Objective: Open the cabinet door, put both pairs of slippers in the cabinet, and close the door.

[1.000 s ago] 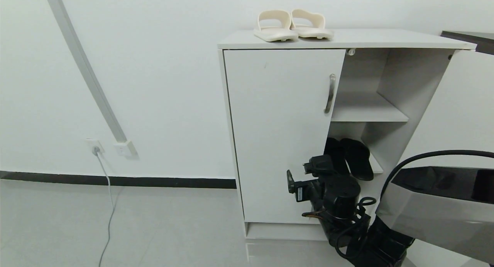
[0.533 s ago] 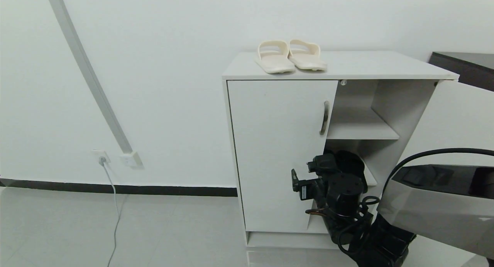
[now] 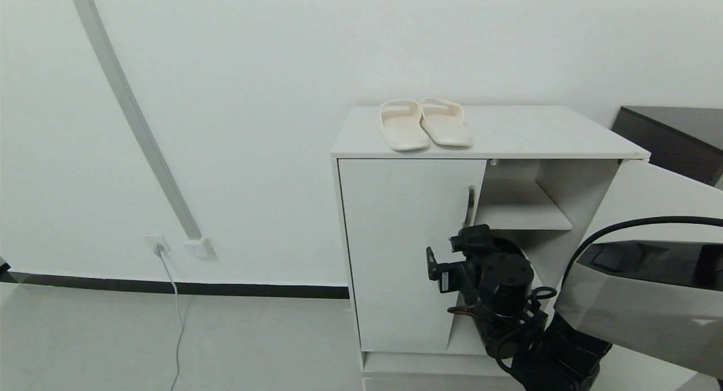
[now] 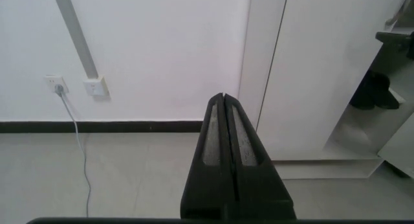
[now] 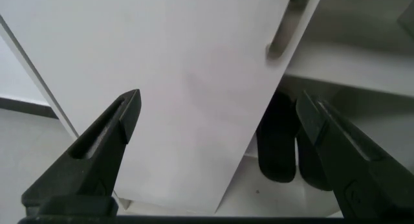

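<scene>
Nearest the robot, at about five o'clock in the head view, the right arm's black wrist sits low in front of the white cabinet (image 3: 536, 132). Its right pincer (image 5: 218, 101) is released, its jaws spread wide with nothing between them. It faces the edge of the closed left door (image 3: 406, 255) and the open compartment beside that door. The left pincer (image 4: 223, 104) is clenched on nothing, its two fingers pressed flat together. It is held above the grey floor (image 4: 129, 179) and points toward the white wall on the cabinet's left side. Just past the right pincer, the black slippers (image 5: 279, 146) stand side by side on the lower shelf (image 5: 255, 195) inside the cabinet, close to the closed door's edge. A metal handle (image 3: 470, 205) runs upright along that edge. At three o'clock from the handle, the upper shelf (image 3: 522, 213) spans the open compartment. The right door (image 3: 649, 193) stands swung open toward the robot, at about four o'clock. Higher and farther, the cream slippers (image 3: 423, 124) lie side by side, touching, on the cabinet's top toward its left half. On the wall at eight o'clock, well apart from the cabinet, a wall socket (image 3: 155, 244) has a cable (image 3: 178, 306) hanging to the floor.
</scene>
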Robot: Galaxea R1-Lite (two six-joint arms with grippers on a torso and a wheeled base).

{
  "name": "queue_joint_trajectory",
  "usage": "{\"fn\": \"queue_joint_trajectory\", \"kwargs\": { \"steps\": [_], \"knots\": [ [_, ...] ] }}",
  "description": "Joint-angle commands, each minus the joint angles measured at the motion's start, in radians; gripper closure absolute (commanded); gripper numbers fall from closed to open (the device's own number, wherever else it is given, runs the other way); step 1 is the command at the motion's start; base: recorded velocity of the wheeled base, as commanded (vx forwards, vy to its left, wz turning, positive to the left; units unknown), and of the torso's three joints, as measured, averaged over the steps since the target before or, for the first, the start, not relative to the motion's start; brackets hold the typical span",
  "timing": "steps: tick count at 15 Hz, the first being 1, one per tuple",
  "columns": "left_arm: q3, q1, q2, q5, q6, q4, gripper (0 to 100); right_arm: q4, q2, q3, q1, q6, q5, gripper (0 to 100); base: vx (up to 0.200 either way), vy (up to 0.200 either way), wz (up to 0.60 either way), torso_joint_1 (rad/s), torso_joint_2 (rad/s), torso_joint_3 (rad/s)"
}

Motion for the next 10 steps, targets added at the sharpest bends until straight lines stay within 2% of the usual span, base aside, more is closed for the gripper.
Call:
{"fn": "queue_joint_trajectory", "kwargs": {
  "steps": [1, 10],
  "knots": [
    [0.0, 0.0, 0.001, 0.0, -0.001, 0.0, 100, -0.001, -0.006, 0.002, 0.001, -0.001, 0.0, 0, 0.0, 0.0, 0.0, 0.178, -0.48, -0.32],
    [0.0, 0.0, 0.001, 0.0, -0.001, 0.0, 100, -0.014, -0.047, 0.036, -0.017, -0.003, 0.002, 0, 0.0, 0.0, 0.0, 0.205, -0.52, -0.315]
  ]
}}
